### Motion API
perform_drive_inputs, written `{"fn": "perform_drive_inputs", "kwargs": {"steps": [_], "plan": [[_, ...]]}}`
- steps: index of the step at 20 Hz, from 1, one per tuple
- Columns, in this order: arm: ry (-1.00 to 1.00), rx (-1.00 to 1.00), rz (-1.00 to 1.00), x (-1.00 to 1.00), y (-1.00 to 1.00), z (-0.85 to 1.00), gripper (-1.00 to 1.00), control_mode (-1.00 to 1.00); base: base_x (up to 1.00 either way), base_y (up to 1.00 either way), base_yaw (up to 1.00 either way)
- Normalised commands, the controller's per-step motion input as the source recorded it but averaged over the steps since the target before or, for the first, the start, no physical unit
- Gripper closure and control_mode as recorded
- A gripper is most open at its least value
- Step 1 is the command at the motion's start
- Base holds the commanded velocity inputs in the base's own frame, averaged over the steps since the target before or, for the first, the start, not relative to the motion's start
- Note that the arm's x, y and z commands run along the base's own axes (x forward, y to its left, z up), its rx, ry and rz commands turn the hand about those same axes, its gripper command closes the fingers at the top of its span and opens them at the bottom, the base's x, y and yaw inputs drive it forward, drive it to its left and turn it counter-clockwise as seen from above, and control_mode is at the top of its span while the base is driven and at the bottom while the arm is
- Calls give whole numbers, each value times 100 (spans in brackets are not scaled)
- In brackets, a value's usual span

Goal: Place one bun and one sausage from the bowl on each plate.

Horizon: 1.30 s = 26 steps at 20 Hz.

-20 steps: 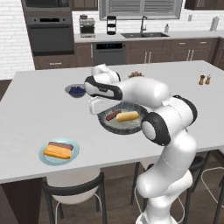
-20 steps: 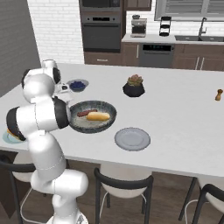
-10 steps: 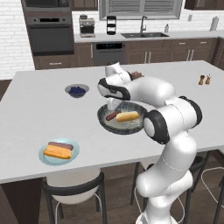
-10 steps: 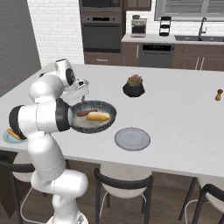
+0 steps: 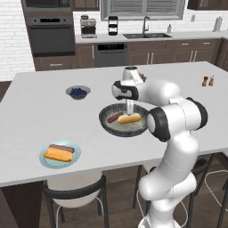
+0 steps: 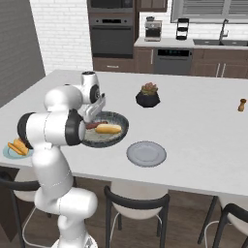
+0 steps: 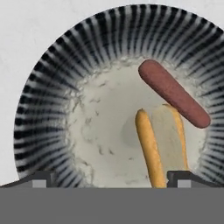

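Note:
The wide dark ribbed bowl (image 5: 107, 126) (image 6: 121, 127) (image 7: 48, 92) holds a reddish-brown sausage (image 5: 114, 118) (image 6: 91, 126) (image 7: 174, 93) and a pale yellow bun (image 5: 130, 119) (image 6: 108, 129) (image 7: 162, 142) lying side by side. My gripper (image 5: 129, 107) (image 6: 95, 110) (image 7: 112, 180) hangs open just above the bowl's inside, with nothing between its fingers. The pale blue-green plate (image 5: 46, 159) (image 6: 8, 152) at the front left carries an orange bun (image 5: 58, 155) (image 6: 18, 146) and a sausage (image 5: 62, 148). The grey plate (image 6: 146, 153) lies bare to the right of the bowl.
A small blueberry bowl (image 5: 78, 92) stands behind the bowl to the left. A black plant pot (image 6: 147, 96) stands behind it to the right. Salt and pepper shakers (image 5: 207, 81) (image 6: 241, 105) sit far right. Stools line the counter's front edge.
The hand has swung right from beside the blueberry bowl to a spot over the ribbed bowl. Its jaws stayed open. The food has not moved.

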Motion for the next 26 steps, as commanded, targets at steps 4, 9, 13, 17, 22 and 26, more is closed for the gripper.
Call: {"fn": "perform_drive_inputs", "kwargs": {"steps": [4, 9, 13, 17, 22, 26], "plan": [[-2, 0, 17, 17, -3, -22, -100, -100, 0, 0, 0], [-5, -2, 17, 18, -10, -25, -100, -100, 0, 0, 0], [-9, 0, 27, 2, -15, 0, -100, -100, 0, 0, 0], [-3, 0, 24, 3, -33, -4, -100, -100, 0, 0, 0], [-2, 0, 19, 7, -4, -10, -100, -100, 0, 0, 0], [-5, 0, 16, 7, 0, 0, -100, -100, 0, 0, 0]]}}
